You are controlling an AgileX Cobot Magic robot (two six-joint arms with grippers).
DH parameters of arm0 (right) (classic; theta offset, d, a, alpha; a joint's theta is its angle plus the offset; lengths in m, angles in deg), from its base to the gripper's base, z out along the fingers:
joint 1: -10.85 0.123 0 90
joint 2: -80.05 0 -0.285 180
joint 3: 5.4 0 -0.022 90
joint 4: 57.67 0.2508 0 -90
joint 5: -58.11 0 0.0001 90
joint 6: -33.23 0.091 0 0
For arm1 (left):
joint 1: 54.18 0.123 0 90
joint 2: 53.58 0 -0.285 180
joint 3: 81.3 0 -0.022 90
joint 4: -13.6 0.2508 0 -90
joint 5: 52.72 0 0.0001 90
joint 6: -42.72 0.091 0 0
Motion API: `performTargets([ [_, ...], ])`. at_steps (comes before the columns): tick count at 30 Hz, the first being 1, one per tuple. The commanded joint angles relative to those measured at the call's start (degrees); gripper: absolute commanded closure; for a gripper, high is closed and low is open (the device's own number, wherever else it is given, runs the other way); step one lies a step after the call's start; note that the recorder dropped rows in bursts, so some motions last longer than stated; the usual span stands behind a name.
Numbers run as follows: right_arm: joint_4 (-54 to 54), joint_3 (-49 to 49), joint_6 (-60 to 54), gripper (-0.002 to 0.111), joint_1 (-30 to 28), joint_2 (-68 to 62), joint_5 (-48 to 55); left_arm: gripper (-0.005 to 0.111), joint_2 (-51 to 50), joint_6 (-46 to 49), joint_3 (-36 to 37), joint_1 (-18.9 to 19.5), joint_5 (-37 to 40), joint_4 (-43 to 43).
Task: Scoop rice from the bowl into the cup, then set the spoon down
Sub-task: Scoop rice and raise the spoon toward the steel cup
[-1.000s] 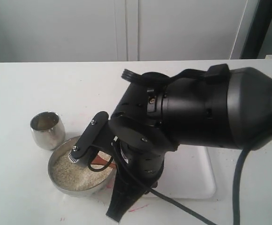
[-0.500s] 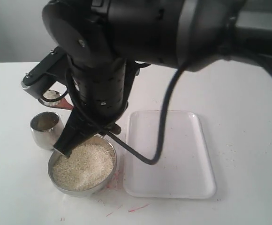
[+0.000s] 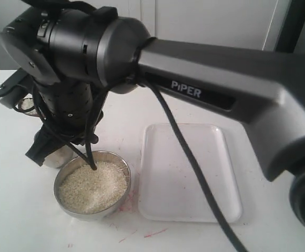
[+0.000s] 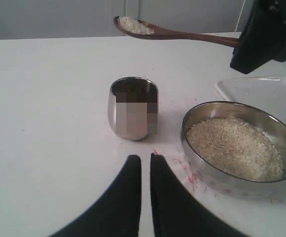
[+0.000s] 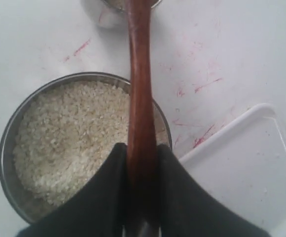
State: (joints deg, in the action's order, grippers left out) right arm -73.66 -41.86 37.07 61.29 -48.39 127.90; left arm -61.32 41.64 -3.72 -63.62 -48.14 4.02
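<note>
My right end effector (image 5: pixel 142 147) grips the spoon (image 5: pixel 139 74), its rice (image 4: pixel 133 24) load held high over the cup (image 4: pixel 133 108), just left of the bowl (image 4: pixel 202 173). Tipping off-centre over that narrow mouth would scatter grains on the desk (image 4: pixel 44 123); my left end effector (image 4: pixel 144 159) sits slightly open, empty.

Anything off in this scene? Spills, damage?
Red marks streak the table around the bowl; they look like pen or stain, not a spill. A few pale specks near the tray may be stray grains. The cup is upright, the spoon loaded.
</note>
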Motion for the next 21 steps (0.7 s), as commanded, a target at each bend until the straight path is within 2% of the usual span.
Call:
performTargets([
  [1,-4.59,-1.25,0.44,0.108,-0.17,-1.57,0.16,0.092,-0.04,0.01,-0.36,-0.38,-0.21,-0.55],
  [11,-8.14,-1.06,-2.66,0.108,0.59,-3.76,0.16,0.092,-0.04,0.01,-0.36,-0.38,-0.21,-0.55],
  [15,-17.52,-1.06,-2.07,0.108,3.07,-4.53,0.16,0.092,-0.04,0.01,-0.36,-0.38,-0.21,-0.55],
  [21,-17.44,-1.06,-2.07,0.108,3.09,-4.66,0.16,0.092,-0.04,0.01,-0.36,-0.38,-0.21,-0.55],
])
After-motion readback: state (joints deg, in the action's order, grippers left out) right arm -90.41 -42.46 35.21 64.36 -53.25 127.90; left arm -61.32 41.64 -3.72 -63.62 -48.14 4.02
